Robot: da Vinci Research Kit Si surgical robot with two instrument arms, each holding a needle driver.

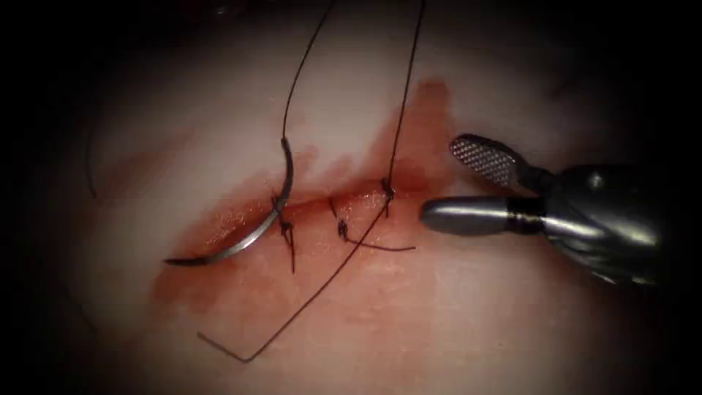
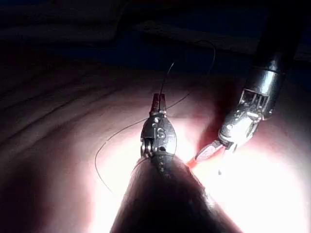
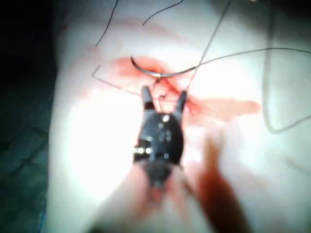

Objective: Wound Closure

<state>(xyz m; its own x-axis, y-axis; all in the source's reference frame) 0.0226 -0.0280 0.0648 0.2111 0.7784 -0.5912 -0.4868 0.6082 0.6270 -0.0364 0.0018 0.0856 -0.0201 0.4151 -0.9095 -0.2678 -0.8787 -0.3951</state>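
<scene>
The curved needle [image 1: 272, 216] lies at the left end of the cut [image 1: 322, 205], held by neither tool. Its tip points left over the tissue [image 1: 475, 307] and its thread end stands above the cut; whether its middle is in the tissue I cannot tell. The same needle [image 3: 154, 73] lies just beyond my right tool's jaws. My right tool [image 1: 457, 186] hovers at the cut's right end, open and holding nothing. My left tool [image 2: 159, 101] is shut on the thread [image 2: 169, 76], above the tissue. The thread [image 1: 298, 77] runs up from the needle's end.
Three dark knotted stitches [image 1: 341, 230] sit along the cut. A second strand [image 1: 406, 88] comes down to the rightmost knot [image 1: 386, 190], then trails to a bent free end [image 1: 248, 360]. Red fluid [image 1: 417, 117] stains the tissue around the cut.
</scene>
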